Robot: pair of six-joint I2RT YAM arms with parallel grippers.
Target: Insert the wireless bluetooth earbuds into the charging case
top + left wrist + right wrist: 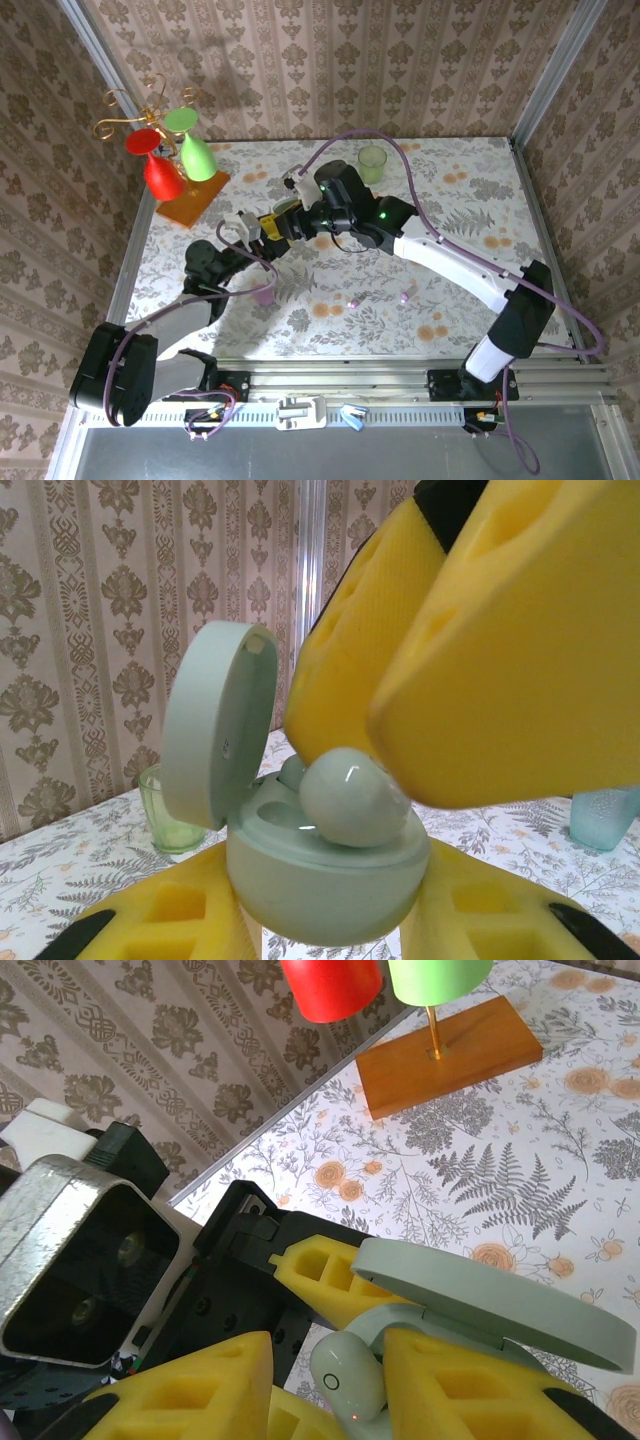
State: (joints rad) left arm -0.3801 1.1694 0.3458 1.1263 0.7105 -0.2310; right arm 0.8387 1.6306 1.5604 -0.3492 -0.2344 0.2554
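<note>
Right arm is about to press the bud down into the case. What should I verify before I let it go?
1. The charging case has its lid swung open: ok.
2. Grip of the left fingers on the case base: ok.
3. The earbud held between the right fingers: not ok, they stand part open around it.
4. Earbud lined up with its socket: cannot tell, the bud and fingers hide it.
5. Earbud seated flush: not ok, it sits above the case rim.

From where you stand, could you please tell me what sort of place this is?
Probably a staged robot test cell: wallpapered panels in aluminium posts, a floral tabletop, and a slotted mounting rail.
</note>
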